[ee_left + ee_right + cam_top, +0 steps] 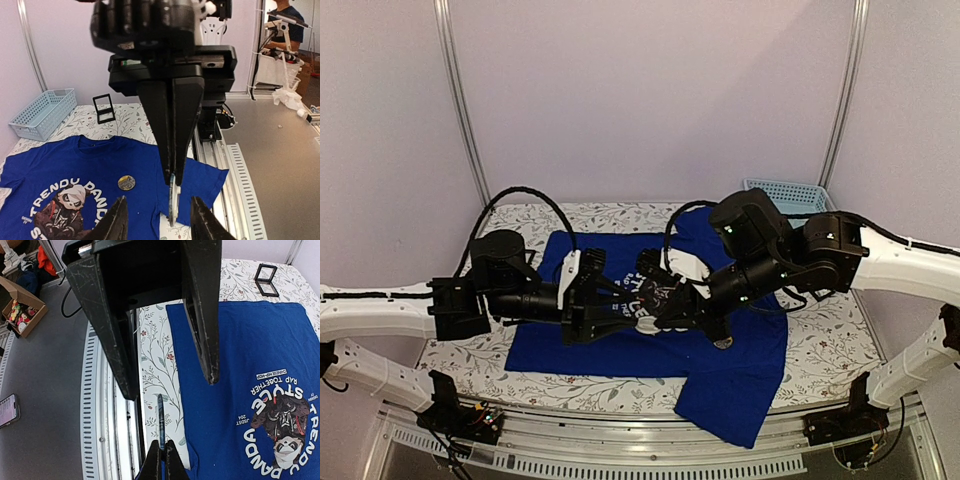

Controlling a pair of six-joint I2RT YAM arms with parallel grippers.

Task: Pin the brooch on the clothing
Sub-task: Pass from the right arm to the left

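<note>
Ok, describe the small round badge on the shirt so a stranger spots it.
Find the blue T-shirt spread on the floral table. Just outside the white lettering of its panda print sits the badge. It is the only dark disc with yellowish markings on plain blue cloth.

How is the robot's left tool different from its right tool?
The left tool has its fingers apart; the right tool has them pressed together. The left tool holds nothing, while the right tool pinches a thin piece, too edge-on to name. Both are black and hang above the blue T-shirt.
</note>
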